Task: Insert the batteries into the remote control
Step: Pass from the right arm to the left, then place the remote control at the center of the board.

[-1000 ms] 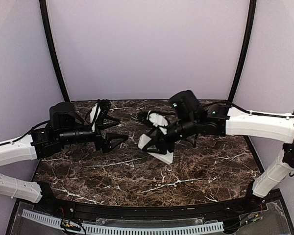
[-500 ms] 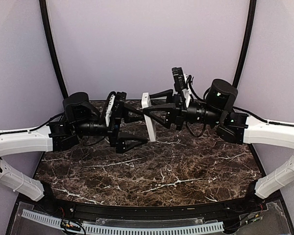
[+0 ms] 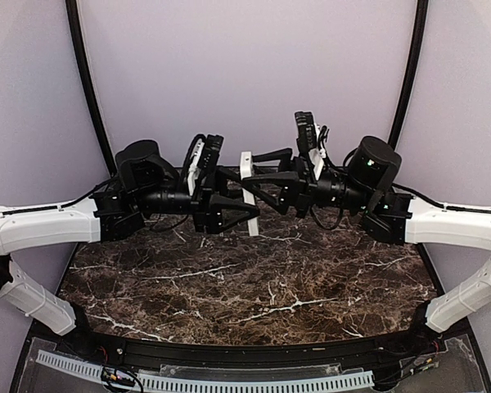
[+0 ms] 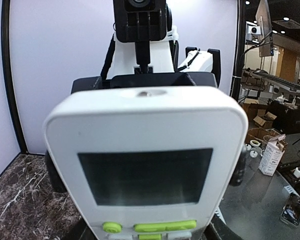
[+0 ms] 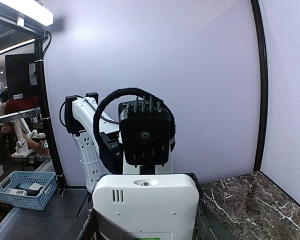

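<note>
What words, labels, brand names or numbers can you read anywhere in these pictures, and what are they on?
No text can be read.
Front of the remote control: the display is blank and the green buttons show no legible marks.
Back of it, right wrist view: no print shows; a green strip is cut off by the frame edge.
Background cartons: print too small and blurred.

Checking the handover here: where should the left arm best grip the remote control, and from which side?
Likely best: grip the remote control across its long side edges at the lower, button end, coming straight at the display face. It stands upright, display up, and the right gripper holds the upper part from the back.
</note>
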